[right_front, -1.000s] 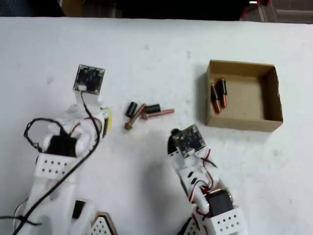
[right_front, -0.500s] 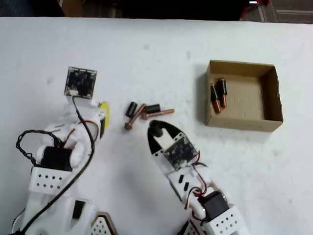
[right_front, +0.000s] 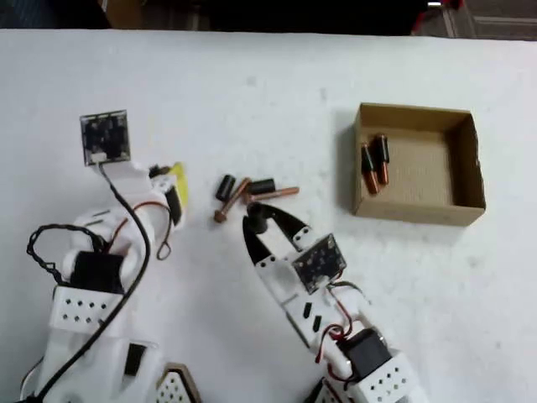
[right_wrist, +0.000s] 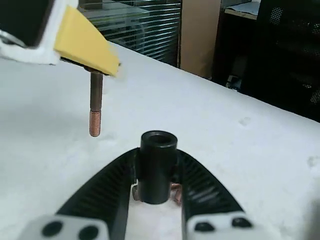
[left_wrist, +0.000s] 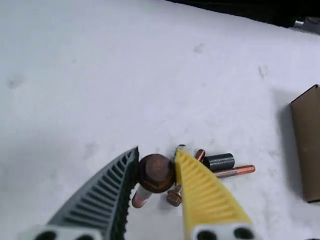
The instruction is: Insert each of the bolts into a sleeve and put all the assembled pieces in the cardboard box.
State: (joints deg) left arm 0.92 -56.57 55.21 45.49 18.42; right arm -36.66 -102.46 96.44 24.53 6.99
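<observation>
1. One bolt (left_wrist: 156, 172) sits between the left jaws at the end of the left arm (right_front: 92, 277). The grey jaw and the yellow jaw are closed onto its head. It hangs above the tabletop (right_front: 252, 84) with its long axis upright and its threaded tip pointing down.
2. Four loose pieces lie between the arms: a black sleeve (right_front: 225, 186), a second bolt (right_front: 233, 199) aslant beside it, a second sleeve (right_front: 262, 185), and a third bolt (right_front: 275, 194) lying crosswise just beside that sleeve.
3. A held sleeve (right_wrist: 158, 165) stands between the right jaws of the right arm (right_front: 336, 319). Both black jaws are parted only by its width and grip its sides. It stands upright with its bore facing up, near the hanging bolt but apart from it.
4. Farthest right, the cardboard box (right_front: 415, 210) sits open side up. Two assembled pieces (right_front: 367, 172) lie side by side near its left wall, long axes running front to back.
</observation>
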